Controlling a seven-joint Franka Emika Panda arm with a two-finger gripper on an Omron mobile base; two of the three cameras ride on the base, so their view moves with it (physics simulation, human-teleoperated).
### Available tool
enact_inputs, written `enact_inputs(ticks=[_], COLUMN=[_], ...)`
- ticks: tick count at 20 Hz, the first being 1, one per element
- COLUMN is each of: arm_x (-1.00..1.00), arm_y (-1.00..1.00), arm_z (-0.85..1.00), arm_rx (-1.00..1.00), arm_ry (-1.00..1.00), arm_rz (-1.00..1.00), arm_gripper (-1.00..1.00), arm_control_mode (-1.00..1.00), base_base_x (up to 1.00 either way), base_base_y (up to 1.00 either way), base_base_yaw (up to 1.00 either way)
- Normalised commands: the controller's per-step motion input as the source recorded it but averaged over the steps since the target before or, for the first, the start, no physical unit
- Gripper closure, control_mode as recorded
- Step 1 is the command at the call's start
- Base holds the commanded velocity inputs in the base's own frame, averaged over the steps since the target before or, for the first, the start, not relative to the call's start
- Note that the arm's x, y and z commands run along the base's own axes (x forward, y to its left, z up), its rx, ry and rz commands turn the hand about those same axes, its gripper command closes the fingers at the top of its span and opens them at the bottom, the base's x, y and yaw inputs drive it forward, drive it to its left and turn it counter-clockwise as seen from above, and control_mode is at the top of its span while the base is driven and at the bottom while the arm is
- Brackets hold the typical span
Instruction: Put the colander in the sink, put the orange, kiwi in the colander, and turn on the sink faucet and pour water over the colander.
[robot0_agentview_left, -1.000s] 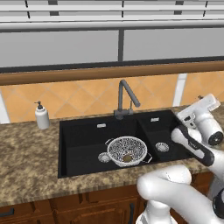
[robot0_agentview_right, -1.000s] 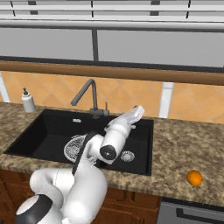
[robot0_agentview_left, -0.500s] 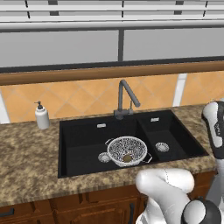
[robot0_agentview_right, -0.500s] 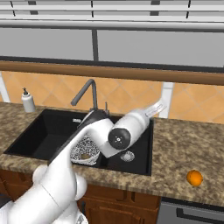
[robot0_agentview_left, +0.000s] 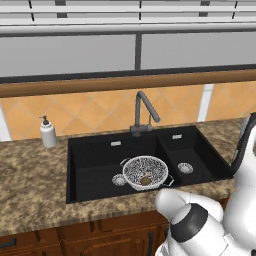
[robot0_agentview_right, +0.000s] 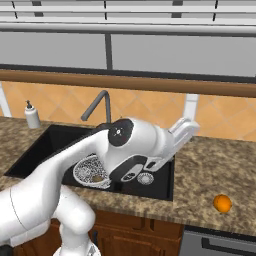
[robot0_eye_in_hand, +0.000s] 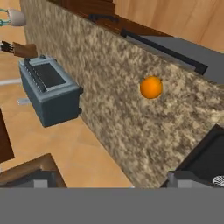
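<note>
Speckled stone-like counter (robot0_agentview_left: 30, 185), matt black sink (robot0_agentview_left: 95, 165), seemingly metal faucet (robot0_agentview_left: 142, 112).

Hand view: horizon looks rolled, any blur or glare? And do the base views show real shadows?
Hand view: rolled hard, so the granite counter runs diagonally; orange sharp, no glare, faint shadow under it. Left base view: flat even render, sink uniformly black, colander mesh crisp. Right base view: no blur, arm blocks part of the sink; faucet casts no clear shadow.
</note>
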Motion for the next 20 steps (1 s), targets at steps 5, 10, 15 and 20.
enact_inputs(ticks=[5,10,15,20], arm_x=[-0.28,-0.09,0.0,0.0], arm_y=[-0.16,-0.22,-0.21,-0.08], arm_z=[-0.62,-0.07,0.0,-0.17], arm_rx=[-0.04,0.09,0.23,0.17], arm_ry=[0.06,0.1,0.48,0.34], arm_rz=[-0.14,-0.03,-0.14,-0.2], arm_gripper=[-1.0,-1.0,-1.0,-1.0], arm_control_mode=[-1.0,-1.0,-1.0,-1.0], base_base_x=[0.0,0.0,0.0,0.0], base_base_y=[0.0,0.0,0.0,0.0], base_base_yaw=[0.0,0.0,0.0,0.0])
